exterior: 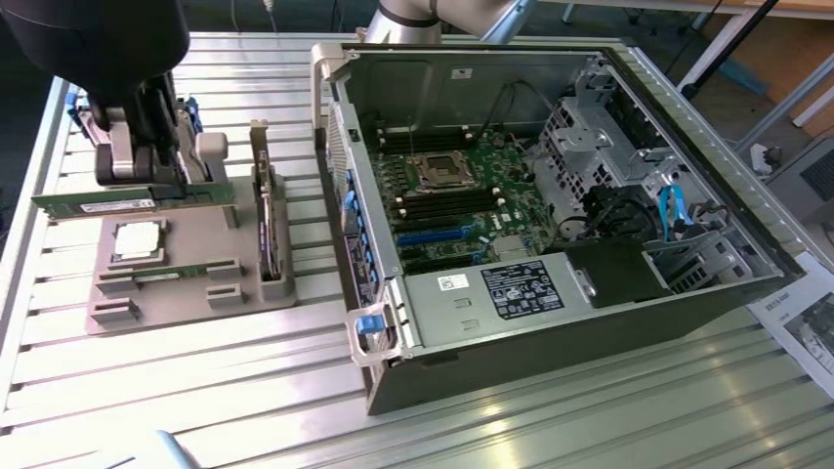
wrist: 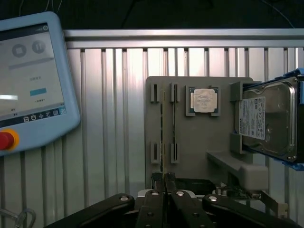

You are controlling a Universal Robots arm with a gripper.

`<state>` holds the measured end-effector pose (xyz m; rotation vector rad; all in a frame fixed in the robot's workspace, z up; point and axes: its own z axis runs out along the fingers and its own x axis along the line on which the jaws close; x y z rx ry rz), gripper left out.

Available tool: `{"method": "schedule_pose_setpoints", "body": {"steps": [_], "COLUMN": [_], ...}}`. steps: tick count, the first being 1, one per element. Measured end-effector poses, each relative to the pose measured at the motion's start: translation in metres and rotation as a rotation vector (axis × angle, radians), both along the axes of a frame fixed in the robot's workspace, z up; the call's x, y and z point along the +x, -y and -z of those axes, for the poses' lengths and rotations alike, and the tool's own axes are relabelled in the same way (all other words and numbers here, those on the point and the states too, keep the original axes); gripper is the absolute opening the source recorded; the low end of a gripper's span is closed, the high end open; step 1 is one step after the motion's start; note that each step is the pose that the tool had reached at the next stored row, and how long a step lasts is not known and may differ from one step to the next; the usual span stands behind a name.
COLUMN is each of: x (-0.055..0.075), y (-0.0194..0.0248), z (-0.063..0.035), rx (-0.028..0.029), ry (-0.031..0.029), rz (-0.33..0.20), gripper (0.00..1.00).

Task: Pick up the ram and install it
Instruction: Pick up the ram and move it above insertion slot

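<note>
At the exterior view's left the slatted metal table (exterior: pixel 195 391) runs to its side rail, with bare slats between the rail and the grey holder tray (exterior: pixel 195 230); the near slats in front of the tray are open too. Above the tray's far end hangs the gripper (exterior: pixel 151 184), clenched on the ram (exterior: pixel 85 203); the green stick is held level by its upper edge, and its end reaches past the tray's left side. In the wrist view the gripper (wrist: pixel 164 183) has its fingers drawn together on the ram (wrist: pixel 161 137), seen edge-on as a thin line over the tray (wrist: pixel 204 142).

On the tray lie the silver-topped processor (exterior: pixel 140 239) and, nearer the camera, a second green stick (exterior: pixel 176 271) in its slot; just right of these a dark expansion card (exterior: pixel 268 225) stands on edge along the tray's right side. A narrow strip of table separates that card from the open computer case (exterior: pixel 431 78); the case's near wall rises between the tray and the motherboard (exterior: pixel 470 210) inside. Cables and drive cages crowd the case's right half; a printed sheet (exterior: pixel 808 327) lies beyond it.

The wrist view also shows a hard drive (wrist: pixel 268 121) at one end of the tray and a teach pendant (wrist: pixel 33 80) resting on the slats, apart from the tray.
</note>
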<state>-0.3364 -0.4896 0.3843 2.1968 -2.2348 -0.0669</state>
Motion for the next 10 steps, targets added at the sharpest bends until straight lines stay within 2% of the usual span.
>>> {"method": "schedule_pose_setpoints", "body": {"steps": [10], "x": [0.023], "y": [0.0002], "z": [0.0000], "rx": [0.0031], "ry": [-0.0013], "rz": [0.000], "gripper": [0.12]}}
